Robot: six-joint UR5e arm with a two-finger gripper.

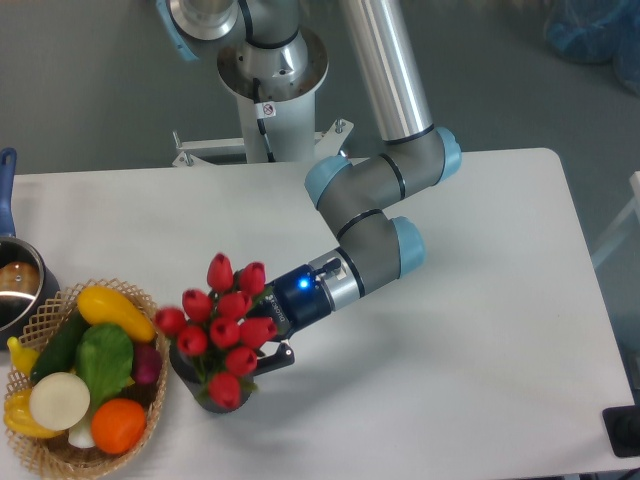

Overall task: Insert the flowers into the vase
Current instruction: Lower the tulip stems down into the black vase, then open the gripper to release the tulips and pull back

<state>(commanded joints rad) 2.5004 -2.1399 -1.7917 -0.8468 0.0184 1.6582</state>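
The flowers (225, 325), a bunch of red tulip buds with green leaves, stand tilted in the vase (187, 365). The vase is a short dark cylinder, and the buds cover most of it. My gripper (268, 340) reaches in from the right at the bunch's base, shut on the stems. Its fingers are largely hidden behind the buds; one dark fingertip (280, 358) shows just right of the vase.
A wicker basket (45, 312) of vegetables sits right beside the vase on the left. A metal pot (15, 285) with a blue handle (5, 180) is at the table's left edge. The arm's base column (270, 90) stands behind the table.
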